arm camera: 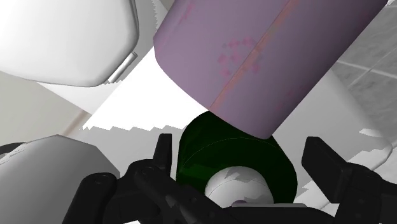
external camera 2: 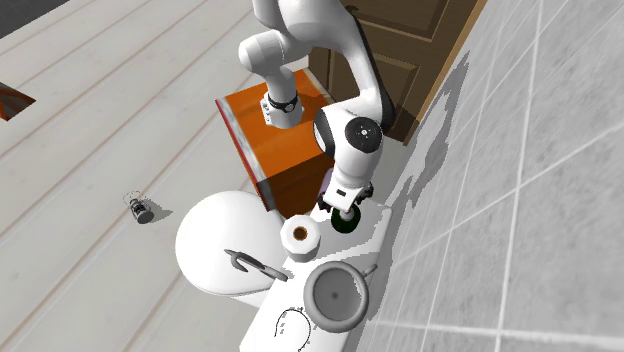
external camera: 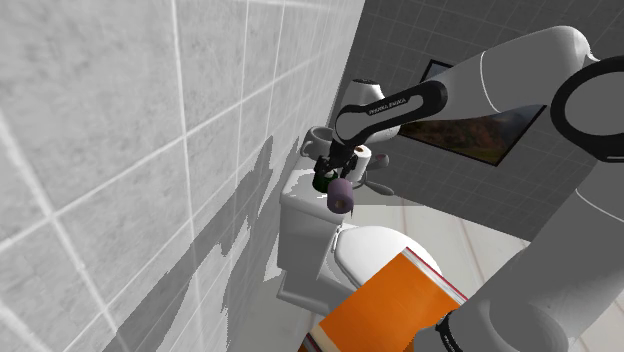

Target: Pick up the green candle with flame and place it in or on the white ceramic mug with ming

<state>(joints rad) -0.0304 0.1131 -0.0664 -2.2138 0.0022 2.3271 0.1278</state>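
The gripper [external camera 2: 345, 206] hangs over the toilet's tank lid [external camera 2: 356, 249] at the end nearest the orange stand [external camera 2: 290, 135]. Its jaws are released, spread to either side of the green candle [arm camera: 236, 153]. One of the fingers [arm camera: 326, 164] stands clear of the candle's side and the other is close against it. The candle is at that same end of the tank lid, directly under the hand. Whether its base rests on the lid cannot be told. A pale purple cylinder [arm camera: 254, 57] lies tilted just beside the candle, toward the lid's front edge. Further along, a toilet roll [external camera 2: 300, 235] stands on end at the front edge near the middle. Beyond it the mug [external camera 2: 335, 295], drawn plain grey, sits upright with its mouth open upward toward the lid's far end, well apart from the candle. A thin grey tool [external camera 2: 255, 263] juts out from the tank lid's front edge above the closed toilet seat [external camera 2: 205, 245].
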